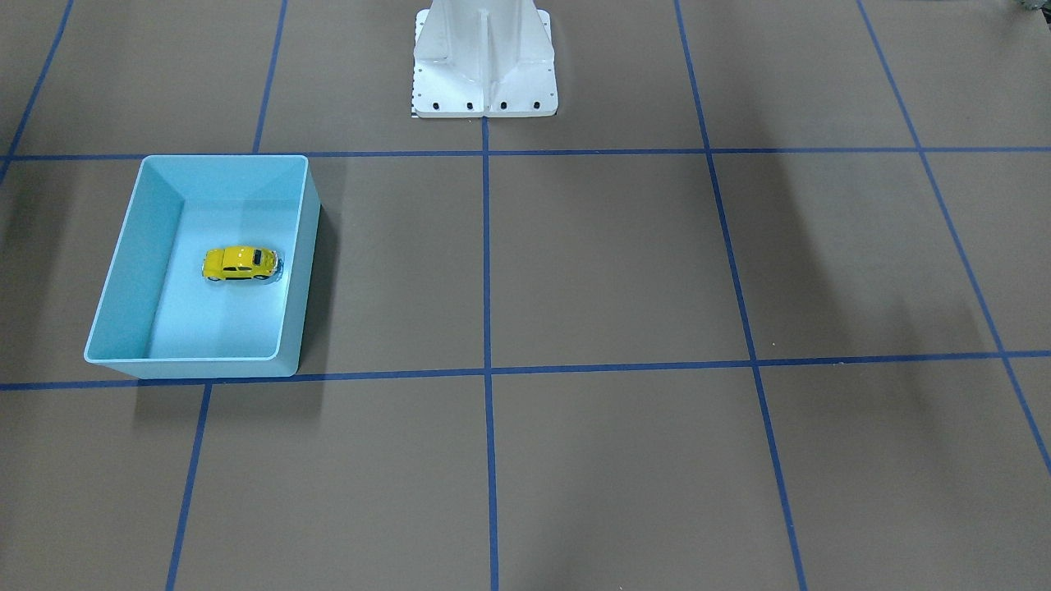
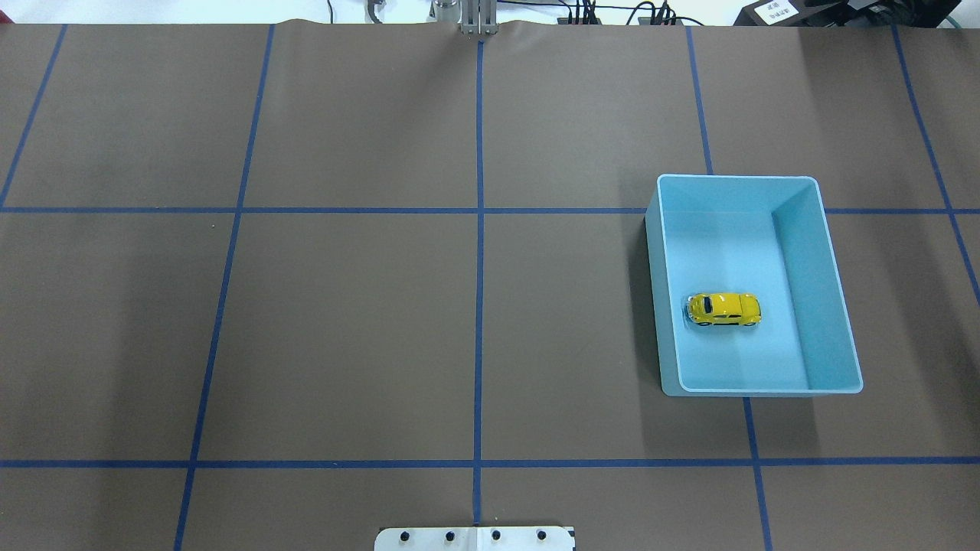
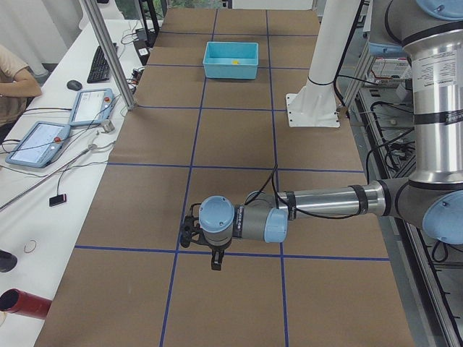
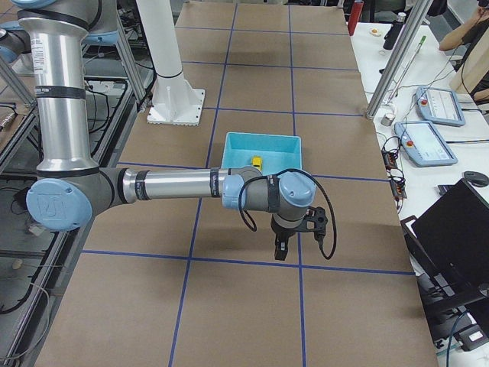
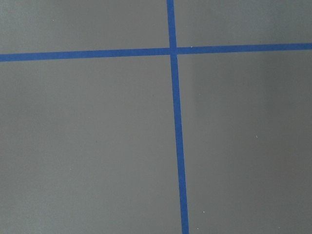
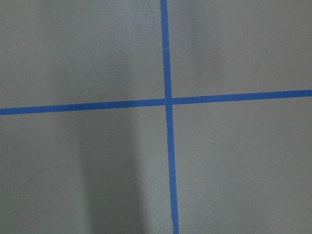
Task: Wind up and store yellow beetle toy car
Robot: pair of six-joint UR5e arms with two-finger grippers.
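Overhead view, left to right: I saw the brown table (image 2: pixel 344 321), ruled into squares by blue tape lines (image 2: pixel 479 268). Right of centre stood the blue bin (image 2: pixel 834 306). The yellow beetle toy car (image 2: pixel 723 309) sat on its wheels on the bin floor, nearer the bin's left wall, lying crosswise and touching no wall. The white base plate (image 2: pixel 475 538) of the robot showed at the lower edge.

Front-facing view: I found the same bin (image 1: pixel 123 279) at the left with the car (image 1: pixel 240 263) inside, and the white pedestal (image 1: pixel 484 66) at the top centre.

Side views: the left pincer (image 3: pixel 215 262) hung over a tape crossing, well apart from the far bin (image 3: pixel 231 69). The right pincer (image 4: pixel 281 248) hung near the bin (image 4: pixel 263 141), on the camera's side of it, where the car (image 4: pixel 257 161) showed as a small yellow spot. Both pincers appeared only in these views, so I could not tell how far either was open; neither visibly carried anything.

Both wrist cameras showed me only table and tape crossings.
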